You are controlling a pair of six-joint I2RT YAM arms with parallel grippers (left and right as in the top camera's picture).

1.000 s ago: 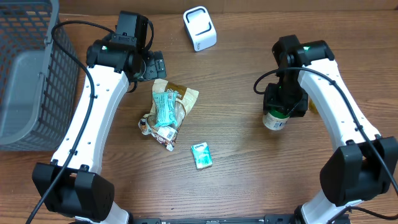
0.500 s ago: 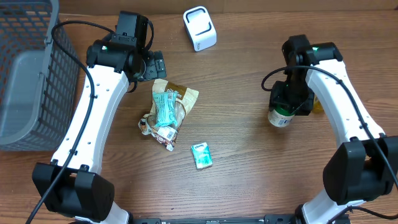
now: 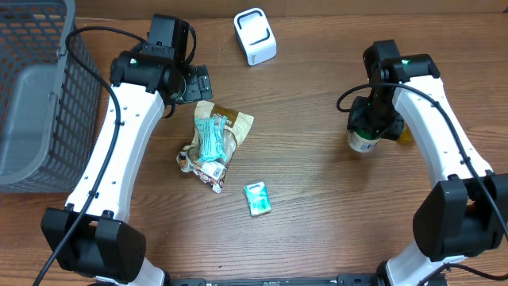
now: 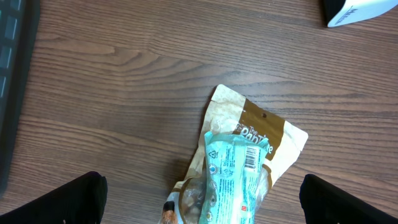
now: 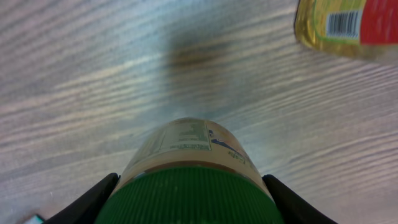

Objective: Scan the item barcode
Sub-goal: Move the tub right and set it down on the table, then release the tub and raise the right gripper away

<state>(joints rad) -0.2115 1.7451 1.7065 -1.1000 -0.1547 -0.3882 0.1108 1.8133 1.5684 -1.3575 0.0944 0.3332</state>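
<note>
Jar (image 3: pixel 363 143) is clamped by its lid in the right gripper (image 3: pixel 371 125), well right of the scanner (image 3: pixel 255 36). It sits further right than a second ago, no closer to the scanner, so we judge no scan yet. Left gripper (image 4: pixel 202 202) gapes wide, empty, left of scanner.

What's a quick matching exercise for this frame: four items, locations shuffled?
Items:
1. white scanner
2. grey basket
3. green-lidded jar
4. small teal packet

Locations:
A. gripped by the right gripper
B. far side, centre
C. lying alone, near side, centre
D. far left

Pairs: 1-B, 2-D, 3-A, 4-C
</note>
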